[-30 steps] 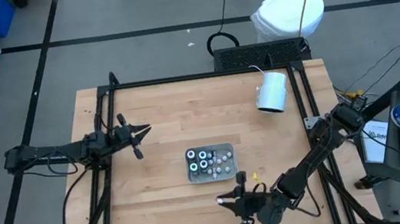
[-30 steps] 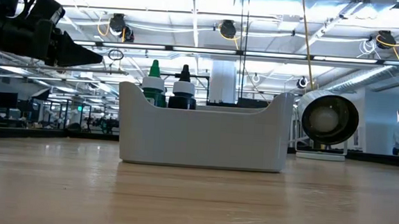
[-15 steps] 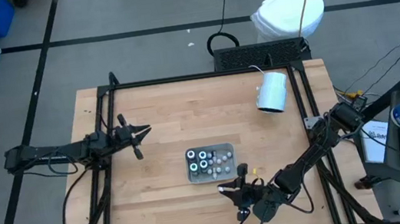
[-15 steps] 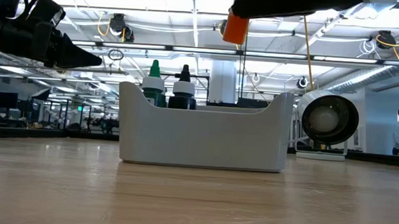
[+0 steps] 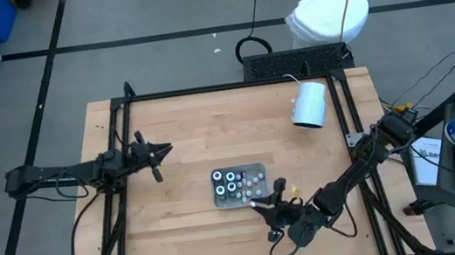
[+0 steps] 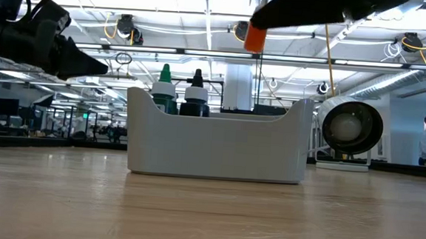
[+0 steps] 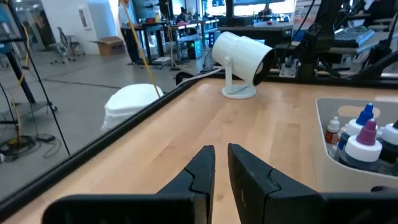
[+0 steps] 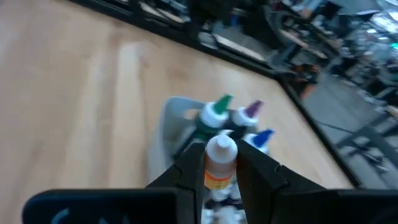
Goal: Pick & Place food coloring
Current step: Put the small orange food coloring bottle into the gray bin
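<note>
Tray (image 5: 259, 170) of food coloring bottles (image 5: 233, 181) sits mid-tabletop, at ten o'clock from the right tool (image 5: 266, 203), which grips an orange-labelled bottle (image 8: 217, 163) upright just beside its rim; left tool (image 5: 158, 153), nearly closed and empty, waits well apart.

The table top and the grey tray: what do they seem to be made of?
The table top looks like pale wood in joined strips, with visible grain and a matte finish. The grey tray seems smooth moulded plastic with rounded corners, though this is only by appearance.
</note>
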